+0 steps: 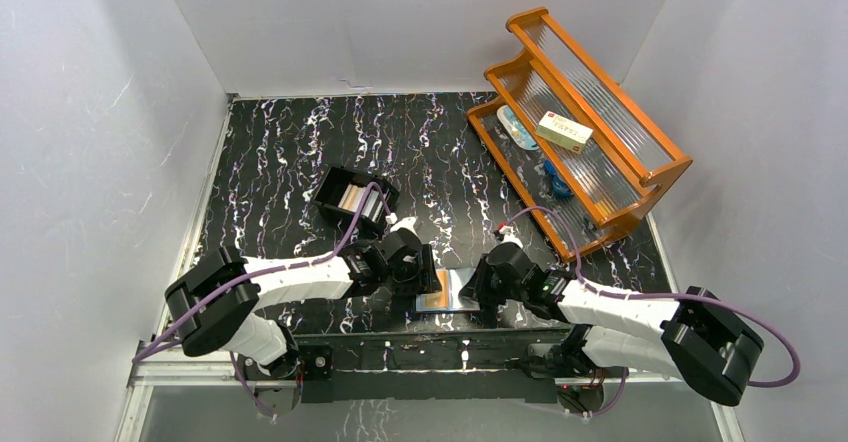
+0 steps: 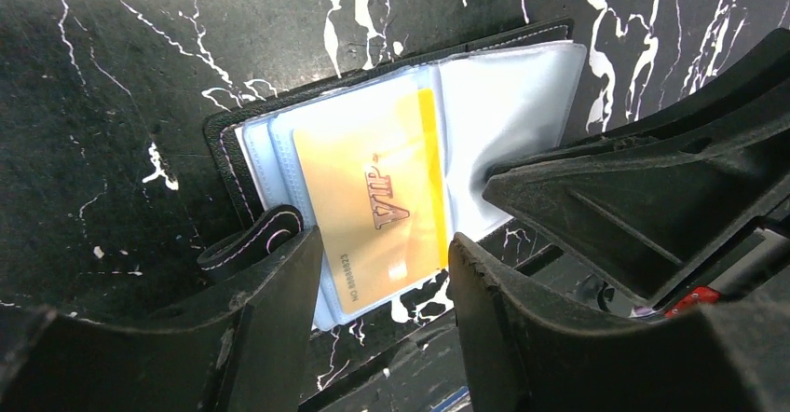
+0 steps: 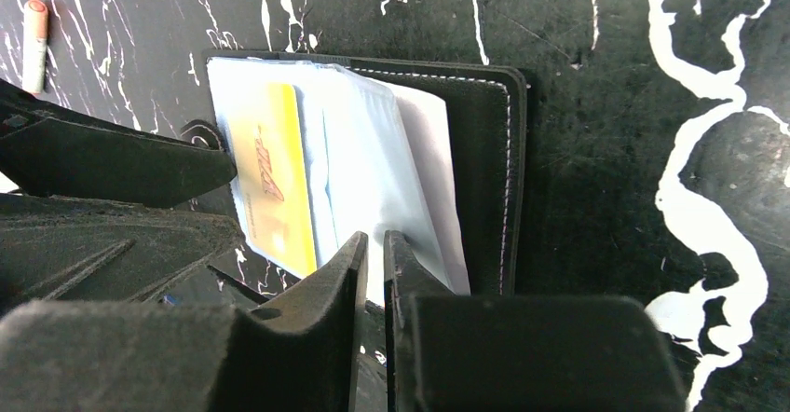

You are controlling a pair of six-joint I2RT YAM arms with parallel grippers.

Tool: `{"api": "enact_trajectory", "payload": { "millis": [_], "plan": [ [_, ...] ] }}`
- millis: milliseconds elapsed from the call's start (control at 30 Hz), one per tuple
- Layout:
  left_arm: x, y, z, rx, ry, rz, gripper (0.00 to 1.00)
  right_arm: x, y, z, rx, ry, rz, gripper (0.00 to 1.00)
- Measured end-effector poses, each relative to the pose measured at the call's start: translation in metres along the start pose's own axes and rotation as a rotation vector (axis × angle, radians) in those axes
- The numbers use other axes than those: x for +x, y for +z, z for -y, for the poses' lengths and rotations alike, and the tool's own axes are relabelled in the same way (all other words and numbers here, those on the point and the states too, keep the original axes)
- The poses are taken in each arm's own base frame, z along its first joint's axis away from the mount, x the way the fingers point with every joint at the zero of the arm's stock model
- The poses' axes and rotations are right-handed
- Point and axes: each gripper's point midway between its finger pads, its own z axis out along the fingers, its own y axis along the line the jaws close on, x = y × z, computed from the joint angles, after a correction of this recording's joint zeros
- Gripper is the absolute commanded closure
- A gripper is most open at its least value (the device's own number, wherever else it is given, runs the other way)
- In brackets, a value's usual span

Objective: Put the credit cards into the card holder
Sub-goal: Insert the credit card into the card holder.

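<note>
- Far left and further back on the table [image 1: 280, 152], the black box [image 1: 335, 184] stands with a few cards [image 1: 353, 198] on edge in it, well away from my grippers.
- My left gripper [image 2: 384, 286] is over the holder's left half with its jaws spread. It's not gripping anything, and the bottom edge of the gold card [image 2: 373, 198] shows in the gap.
- The holder [image 3: 484, 151] lies open and flat at the near edge, between both grippers. The gold card sits in a blue sleeve on its left side.
- My right gripper [image 3: 375, 263] is on the holder's right half, jaws nearly together with just a slit left. The tips are at a clear sleeve, and I can't tell if they pinch it.
- Far right is the wooden shelf [image 1: 600, 122] with a carton [image 1: 563, 132] on it.
</note>
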Motion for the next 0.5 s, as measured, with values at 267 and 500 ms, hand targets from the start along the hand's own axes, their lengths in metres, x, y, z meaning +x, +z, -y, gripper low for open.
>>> {"api": "enact_trajectory", "payload": {
  "millis": [267,500],
  "plan": [
    [-0.0005,-0.0002,-0.005,-0.026,0.001,0.004,0.48,-0.0003,-0.0001,0.0,-0.004,0.016,0.005,0.8],
    [-0.0008,-0.0002,-0.0053,-0.031,-0.01,0.006,0.48,-0.0003,0.0004,-0.0003,-0.01,0.017,0.007,0.8]
  ]
}}
